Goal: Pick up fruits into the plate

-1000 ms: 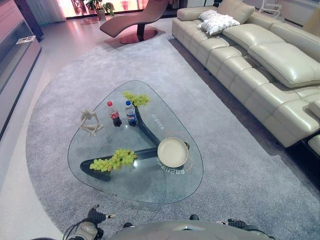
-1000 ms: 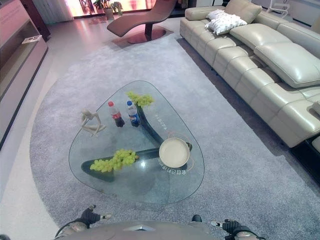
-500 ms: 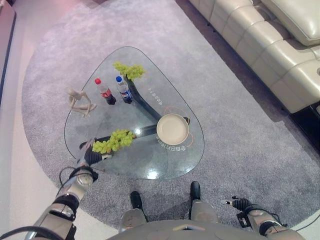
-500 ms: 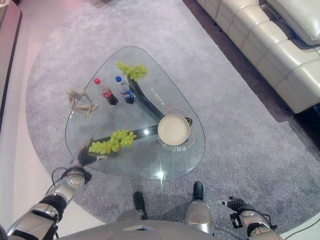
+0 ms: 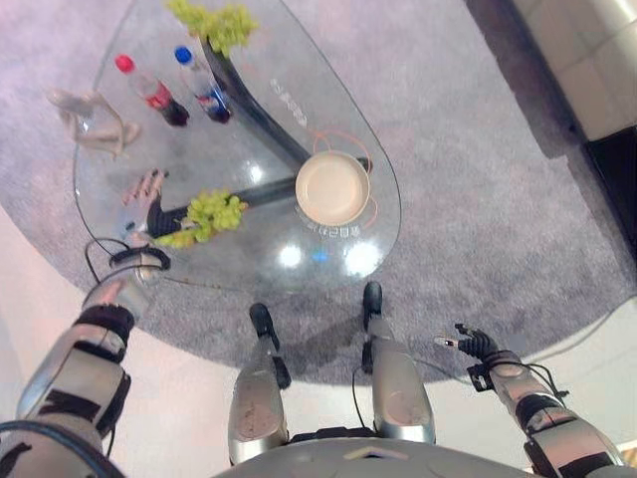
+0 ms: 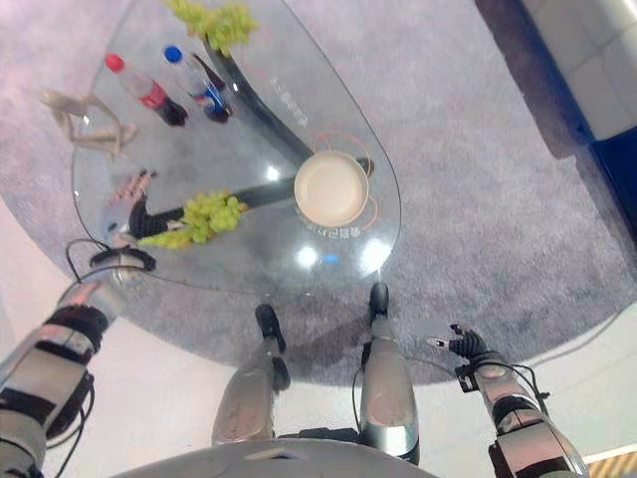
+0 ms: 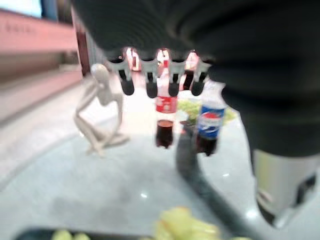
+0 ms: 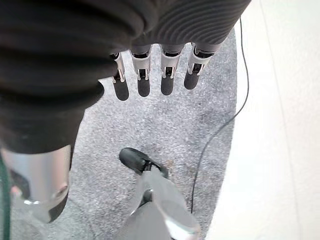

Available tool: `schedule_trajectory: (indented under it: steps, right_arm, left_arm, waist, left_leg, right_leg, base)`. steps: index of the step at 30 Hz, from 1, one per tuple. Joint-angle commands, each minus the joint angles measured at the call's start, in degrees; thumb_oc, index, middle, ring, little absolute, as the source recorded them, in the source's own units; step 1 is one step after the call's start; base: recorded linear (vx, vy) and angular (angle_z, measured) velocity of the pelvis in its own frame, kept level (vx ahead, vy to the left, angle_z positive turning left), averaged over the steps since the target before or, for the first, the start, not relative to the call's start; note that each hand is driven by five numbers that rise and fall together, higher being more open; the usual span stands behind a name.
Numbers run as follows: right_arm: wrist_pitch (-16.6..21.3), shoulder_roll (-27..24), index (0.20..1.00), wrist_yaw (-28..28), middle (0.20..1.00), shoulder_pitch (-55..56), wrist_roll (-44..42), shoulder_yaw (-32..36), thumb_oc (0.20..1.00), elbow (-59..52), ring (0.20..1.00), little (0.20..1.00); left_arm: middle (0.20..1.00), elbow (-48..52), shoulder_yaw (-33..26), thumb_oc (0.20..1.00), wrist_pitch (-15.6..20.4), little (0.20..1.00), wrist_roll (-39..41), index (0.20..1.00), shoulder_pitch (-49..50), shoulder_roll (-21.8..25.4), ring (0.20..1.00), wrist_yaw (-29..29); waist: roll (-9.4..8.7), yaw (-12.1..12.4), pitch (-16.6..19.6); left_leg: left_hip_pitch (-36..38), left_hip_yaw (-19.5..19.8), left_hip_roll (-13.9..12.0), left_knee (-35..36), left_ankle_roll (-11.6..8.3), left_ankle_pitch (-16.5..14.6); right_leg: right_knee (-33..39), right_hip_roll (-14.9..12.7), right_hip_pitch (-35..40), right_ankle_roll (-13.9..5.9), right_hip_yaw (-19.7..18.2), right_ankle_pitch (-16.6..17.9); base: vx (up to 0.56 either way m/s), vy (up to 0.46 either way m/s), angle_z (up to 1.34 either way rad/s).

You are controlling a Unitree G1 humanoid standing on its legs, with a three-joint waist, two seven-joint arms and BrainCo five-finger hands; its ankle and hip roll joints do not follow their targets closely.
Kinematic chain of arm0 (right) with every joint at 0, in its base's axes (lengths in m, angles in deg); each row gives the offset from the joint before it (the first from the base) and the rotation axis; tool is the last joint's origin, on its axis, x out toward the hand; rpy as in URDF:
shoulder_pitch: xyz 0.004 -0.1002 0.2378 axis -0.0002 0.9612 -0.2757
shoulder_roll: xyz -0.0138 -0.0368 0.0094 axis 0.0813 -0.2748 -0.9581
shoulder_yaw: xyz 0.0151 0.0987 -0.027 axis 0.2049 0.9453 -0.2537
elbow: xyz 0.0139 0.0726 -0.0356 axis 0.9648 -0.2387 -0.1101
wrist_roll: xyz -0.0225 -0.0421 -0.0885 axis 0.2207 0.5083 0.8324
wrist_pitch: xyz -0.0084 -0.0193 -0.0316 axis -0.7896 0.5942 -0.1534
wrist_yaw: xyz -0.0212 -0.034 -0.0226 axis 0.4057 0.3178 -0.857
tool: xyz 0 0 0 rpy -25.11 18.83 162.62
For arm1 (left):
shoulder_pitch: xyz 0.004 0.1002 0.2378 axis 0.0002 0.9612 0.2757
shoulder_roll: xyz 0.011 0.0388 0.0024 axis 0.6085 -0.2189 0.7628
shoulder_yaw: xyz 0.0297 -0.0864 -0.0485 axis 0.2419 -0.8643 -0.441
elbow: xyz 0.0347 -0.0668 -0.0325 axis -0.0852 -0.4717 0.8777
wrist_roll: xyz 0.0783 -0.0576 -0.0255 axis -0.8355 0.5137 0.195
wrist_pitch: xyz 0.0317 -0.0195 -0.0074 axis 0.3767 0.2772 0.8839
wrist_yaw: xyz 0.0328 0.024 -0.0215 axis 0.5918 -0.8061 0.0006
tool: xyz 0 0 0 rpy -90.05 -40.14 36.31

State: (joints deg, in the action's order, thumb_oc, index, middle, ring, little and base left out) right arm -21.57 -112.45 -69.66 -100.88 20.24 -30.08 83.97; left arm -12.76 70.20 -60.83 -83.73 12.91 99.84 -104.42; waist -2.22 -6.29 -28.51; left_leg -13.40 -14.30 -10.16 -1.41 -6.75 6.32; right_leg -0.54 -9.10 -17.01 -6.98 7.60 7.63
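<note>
Glass tabletop (image 5: 259,249) stands on a grey carpet (image 5: 478,229). Landmark: the cream plate (image 5: 332,188), empty, near the tabletop's edge on the robot's right.

Fruit: one bunch of green grapes (image 5: 204,217) lies to the left of the plate, well apart from it, over the dark base under the glass. A second bunch of green grapes (image 5: 214,22) lies at the far end of the tabletop, beyond the plate. No fruit is on the plate.

Left hand (image 5: 144,197): over the tabletop, just left of the nearer bunch and on the far side of it from the plate. Fingers (image 7: 150,75) straight and spread, holding nothing; contact with the grapes cannot be confirmed.

Right hand (image 5: 472,344): off the tabletop, high over the carpet, nearer the robot than the plate and to its right. Fingers (image 8: 145,72) extended, empty.

Other items, all farther from the robot than the plate and to its left: a red-capped bottle (image 5: 149,90), a blue-capped bottle (image 5: 202,84) beside it, and a pale figurine (image 5: 90,119) further left
</note>
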Motion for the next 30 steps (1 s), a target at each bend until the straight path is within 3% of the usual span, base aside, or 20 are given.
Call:
schedule_trajectory:
  steps: [1, 6, 12, 18, 27, 30]
  right_arm:
    - [0.63, -1.82, 1.000, 1.98, 1.000, 1.96, -3.20, -2.15, 1.000, -1.66, 1.000, 1.000]
    - [1.47, -1.91, 1.000, 3.38, 1.000, 0.80, -4.58, -2.17, 1.000, -2.86, 1.000, 1.000]
    - [2.09, -2.47, 1.000, 4.08, 1.000, -1.09, -4.47, -3.04, 1.000, -3.50, 1.000, 1.000]
    - [2.46, -2.85, 1.000, 5.12, 1.000, -2.39, -5.55, -2.86, 1.000, -3.36, 1.000, 1.000]
    - [4.35, -2.92, 1.000, 6.44, 1.000, -1.43, -6.89, -2.56, 1.000, -4.84, 1.000, 1.000]
    - [4.55, -2.61, 1.000, 6.37, 1.000, -0.81, -6.63, -2.55, 1.000, -5.22, 1.000, 1.000]
  left_arm:
    - [1.000, -3.34, 0.62, 1.000, -4.64, 1.000, -6.43, 1.000, -0.32, 4.11, 1.000, -4.48]
    - [1.000, -7.59, 1.22, 1.000, -9.57, 1.000, -6.32, 1.000, -2.36, 3.54, 1.000, -9.58]
    - [1.000, -9.24, 0.67, 1.000, -10.59, 1.000, -1.74, 1.000, -4.24, 1.59, 1.000, -11.39]
    - [1.000, -9.85, 1.58, 1.000, -11.94, 1.000, -2.69, 1.000, -5.69, 0.62, 1.000, -11.73]
    - [1.000, -5.51, 0.90, 1.000, -7.73, 1.000, -4.05, 1.000, -8.39, 1.34, 1.000, -20.02]
    - [1.000, -4.32, 1.20, 1.000, -7.32, 1.000, -6.13, 1.000, -8.72, 1.33, 1.000, -19.83]
  waist:
    - [-1.79, 0.46, 0.87]
    - [-3.09, 0.35, -0.62]
    - [-3.74, 0.26, -1.28]
    - [-4.01, -0.04, -1.28]
    - [-3.93, -0.12, -1.28]
    - [-3.91, -0.13, -1.28]
  left_leg:
    - [-7.44, 2.84, 3.13, -6.88, 1.45, -4.14]
    - [-10.24, 3.32, 3.84, -7.49, 1.49, -4.27]
    - [-15.37, 3.90, 4.07, -11.53, 1.41, -5.19]
    - [-19.96, 4.24, 3.83, -15.16, 1.37, -6.17]
    - [-28.45, 5.36, 3.33, -25.47, 1.88, -10.39]
    - [-29.23, 5.59, 3.18, -26.02, 1.92, -10.70]
  right_leg:
    - [-8.43, 2.34, -4.90, 1.03, -0.16, -5.82]
    - [-8.81, 2.67, -7.76, 1.05, 0.46, -5.33]
    - [-12.28, 3.11, -12.26, 1.68, 0.64, -6.39]
    - [-15.04, 3.46, -16.35, 2.25, 0.58, -7.00]
    - [-23.17, 3.18, -24.04, 3.48, 0.78, -9.65]
    - [-23.46, 2.91, -24.74, 3.47, 0.84, -9.71]
  base:
    - [-0.05, -0.074, 0.04]
    - [-0.05, -0.056, 0.02]
    - [-0.03, -0.035, 0.03]
    - [-0.02, -0.016, 0.06]
    - [0.00, -0.014, 0.03]
    - [0.01, -0.015, 0.04]
